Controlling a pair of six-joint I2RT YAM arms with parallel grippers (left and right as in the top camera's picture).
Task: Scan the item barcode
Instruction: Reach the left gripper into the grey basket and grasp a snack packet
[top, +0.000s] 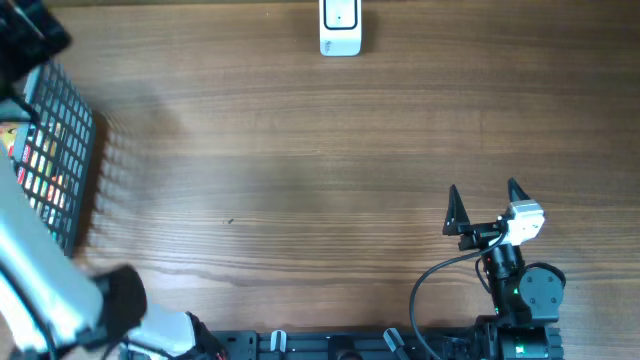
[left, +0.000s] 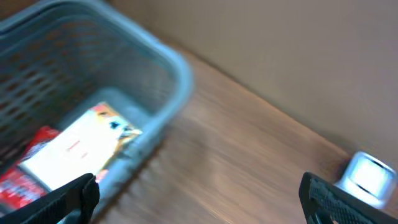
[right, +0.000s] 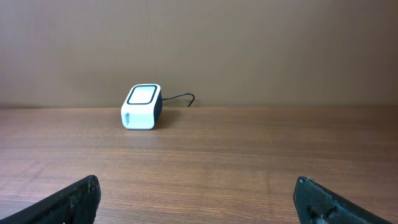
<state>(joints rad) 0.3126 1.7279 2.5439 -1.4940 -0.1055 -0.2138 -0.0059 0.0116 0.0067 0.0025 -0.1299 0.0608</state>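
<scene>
At the far left of the overhead view, a grey mesh basket (top: 62, 150) sits at the table's edge, and colourful packets (top: 40, 170) show through its wall. The left arm (top: 45, 270) runs up along that edge. Its far end is a dark shape over the basket's top corner, cut off by the frame.

The left wrist view is blurred. In it the left gripper (left: 199, 186) has its two dark fingers (left: 65, 200) spread wide, one at each lower corner, holding nothing. Only bare wooden table (left: 236, 143) lies between them. The basket lies ahead of the finger at the picture's left and extends beyond it. Inside the basket a white-faced packet (left: 71, 149) with orange and yellow edging lies flat. A red packet (left: 22, 180) is beside it, closer to that finger; whether it lies partly beneath cannot be told. Neither packet touches the fingers, and the blur makes their print unreadable. Ahead of the other finger, close above its tip in the picture, stands the white scanner (left: 370, 174).

From overhead the scanner is at the table's far edge, near the middle and well apart from both grippers. The right gripper (top: 484, 198) is at the lower right, with its fingers wide apart and empty, pointing toward the far edge.

In the right wrist view the right gripper's two fingers (right: 68, 202) frame open tabletop. The scanner stands well ahead of them, nearer the finger at the picture's left. A dark cable (right: 180, 98) curls out from behind it.
</scene>
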